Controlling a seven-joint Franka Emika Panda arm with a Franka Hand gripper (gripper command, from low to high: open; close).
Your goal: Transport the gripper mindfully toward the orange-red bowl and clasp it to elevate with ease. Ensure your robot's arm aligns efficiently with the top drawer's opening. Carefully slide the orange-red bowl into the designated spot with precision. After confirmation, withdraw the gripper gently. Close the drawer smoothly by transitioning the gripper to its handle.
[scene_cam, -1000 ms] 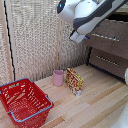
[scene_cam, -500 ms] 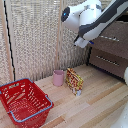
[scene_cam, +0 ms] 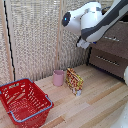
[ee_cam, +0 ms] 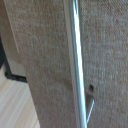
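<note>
Before drawer front (scene_cam: 112,47), arm (scene_cam: 95,22) now lower; handle (ee_cam: 76,60) close.

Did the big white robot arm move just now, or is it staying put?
Yes. The robot's arm has shifted a little toward the exterior view's right, judged against the pink cup, which stayed put.

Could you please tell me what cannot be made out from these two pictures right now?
- Orange-red bowl: in neither view, so its place is unknown.
- Pincer: hidden behind the arm in the exterior view, absent from the wrist view; open or shut cannot be told.
- Handle: the wrist view's edges cut off both ends.
- Drawers: cropped by the exterior view's right edge.
</note>
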